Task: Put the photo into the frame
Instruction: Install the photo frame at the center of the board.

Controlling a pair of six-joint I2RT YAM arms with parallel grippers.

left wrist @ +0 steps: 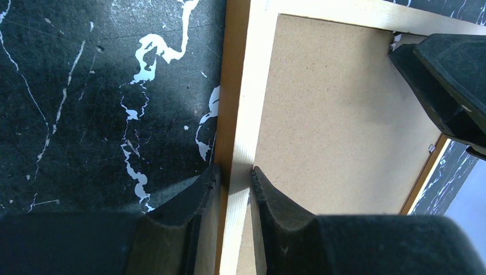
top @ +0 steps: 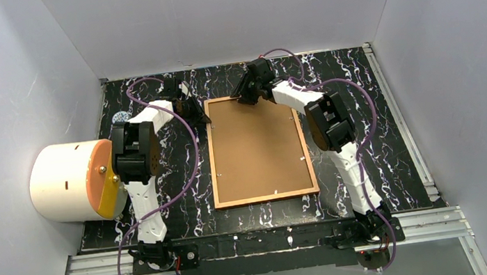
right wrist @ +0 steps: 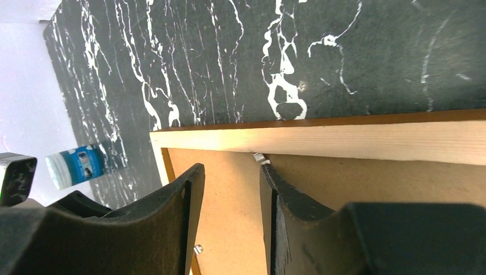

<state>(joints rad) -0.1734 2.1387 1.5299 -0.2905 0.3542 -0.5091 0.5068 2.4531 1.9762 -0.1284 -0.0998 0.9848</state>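
Note:
The frame (top: pixel 265 197) lies face down on the black marble table, and a brown backing board (top: pixel 256 146) fills it. My left gripper (top: pixel 202 118) is at the frame's far-left corner. In the left wrist view it (left wrist: pixel 235 175) is shut on the pale left rail of the frame (left wrist: pixel 243 103), one finger on each side. My right gripper (top: pixel 250 97) hovers at the far rail. In the right wrist view it (right wrist: pixel 229 169) is open over the backing board (right wrist: pixel 229 223), one fingertip beside a small metal tab (right wrist: pixel 259 156) under the rail (right wrist: pixel 344 140). The photo is hidden.
A big white cylinder with an orange face (top: pixel 74 181) stands at the table's left edge. A small blue-and-white jar (top: pixel 120 117) sits at the far left of the table, beyond the left arm. White walls enclose three sides.

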